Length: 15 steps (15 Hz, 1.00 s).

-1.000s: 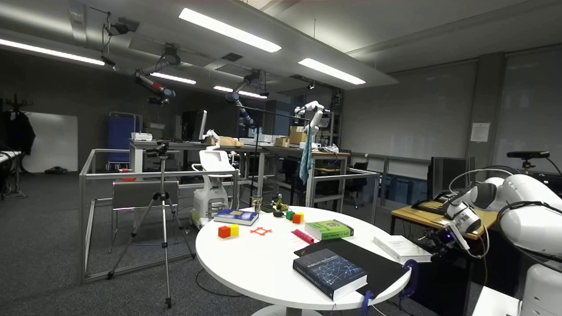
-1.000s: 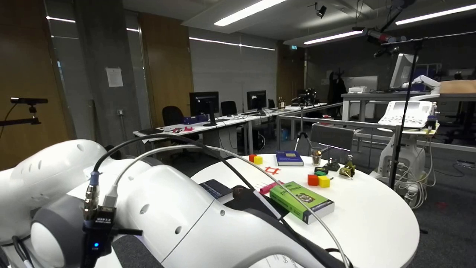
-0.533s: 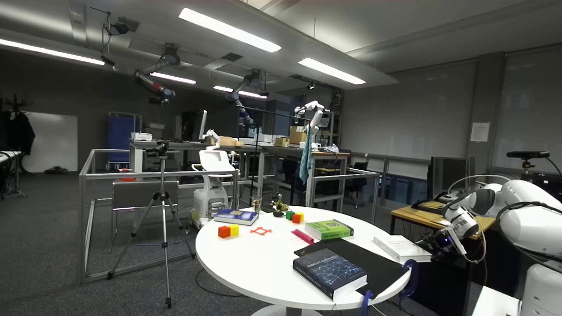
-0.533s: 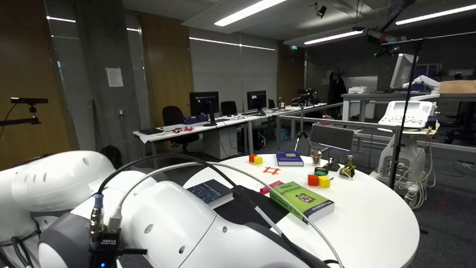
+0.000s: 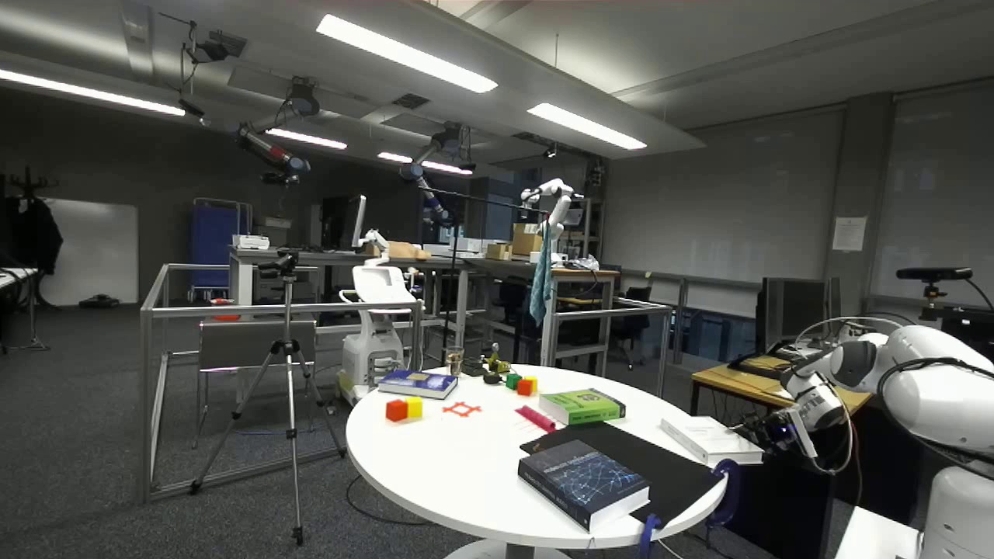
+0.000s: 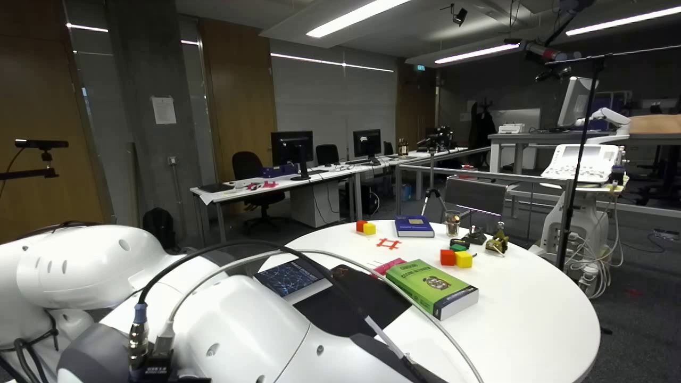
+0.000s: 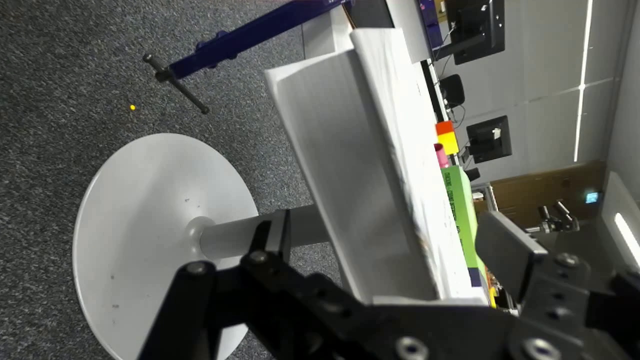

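Note:
A thick white book (image 5: 710, 439) lies at the right rim of the round white table (image 5: 435, 466), and one end seems to stick out past the edge. My gripper (image 5: 752, 436) is at that end. In the wrist view the open gripper (image 7: 385, 225) has the white book's page edge (image 7: 345, 165) between its fingers. One finger (image 7: 277, 235) is on the underside's side, the other finger (image 7: 505, 245) on the cover's side. Gaps show between both pads and the book, so it is not gripped. The gripper is hidden in an exterior view by the white arm (image 6: 239, 330).
A green book (image 5: 582, 406), a dark blue book (image 5: 582, 481) on a black mat (image 5: 644, 462), and a pink roll (image 5: 536, 419) lie near the white book. A blue clamp (image 5: 726, 489) is at the table edge. Farther off are a blue book (image 5: 417, 383) and coloured cubes (image 6: 455, 258).
The arm has come down, and the gripper has shifted toward the white book, leftward in an exterior view. The jaws look unchanged. Things on the table have stayed in place.

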Motion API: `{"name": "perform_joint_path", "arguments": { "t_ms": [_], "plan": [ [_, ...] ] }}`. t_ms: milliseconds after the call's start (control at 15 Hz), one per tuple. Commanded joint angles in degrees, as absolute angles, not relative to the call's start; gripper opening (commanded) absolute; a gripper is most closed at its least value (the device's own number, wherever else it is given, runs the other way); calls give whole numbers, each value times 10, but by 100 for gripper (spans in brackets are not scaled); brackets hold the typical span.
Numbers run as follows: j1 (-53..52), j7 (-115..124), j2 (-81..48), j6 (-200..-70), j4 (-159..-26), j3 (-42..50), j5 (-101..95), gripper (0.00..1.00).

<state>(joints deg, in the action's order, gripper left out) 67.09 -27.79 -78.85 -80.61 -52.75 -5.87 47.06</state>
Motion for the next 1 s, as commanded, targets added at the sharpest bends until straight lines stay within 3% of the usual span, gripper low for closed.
{"name": "perform_joint_path", "arguments": {
  "t_ms": [0, 933],
  "plan": [
    [684, -282, -812, -793, -498, -76, 492, 100],
    [682, -280, -849, -804, -471, -83, 514, 100]
  ]
}}
